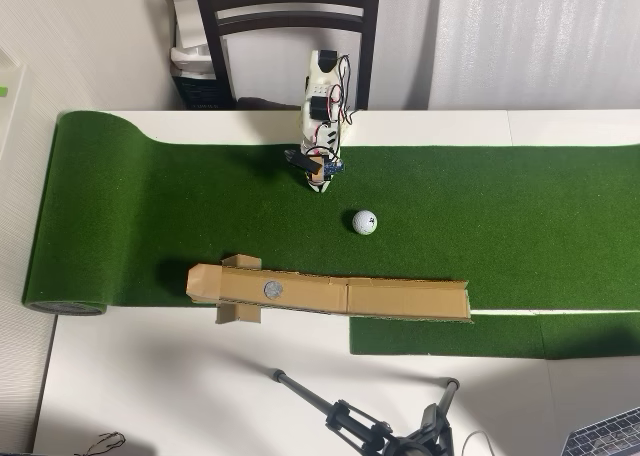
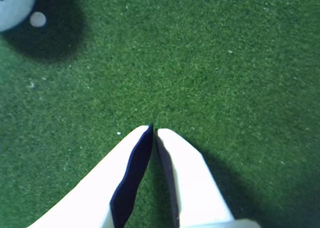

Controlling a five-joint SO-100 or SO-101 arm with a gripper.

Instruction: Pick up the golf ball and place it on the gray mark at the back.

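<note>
The white golf ball (image 1: 365, 222) rests on the green turf in the overhead view, a short way right of and below my gripper (image 1: 320, 183). In the wrist view only part of the golf ball (image 2: 12, 5) shows at the top left corner, with a tiny white dot (image 2: 37, 19) beside it. My gripper (image 2: 153, 131) hangs over bare turf, its white fingers (image 2: 182, 173) meeting at the tips, shut and empty. The gray mark (image 1: 273, 289) is a round disc set in the brown cardboard strip (image 1: 400, 298) along the turf's lower edge.
The green turf mat (image 1: 150, 216) covers a white table (image 1: 150, 386). A dark chair (image 1: 290, 16) stands behind the arm's base. A black tripod (image 1: 370, 426) lies at the bottom, and a laptop corner (image 1: 610, 438) shows at the bottom right.
</note>
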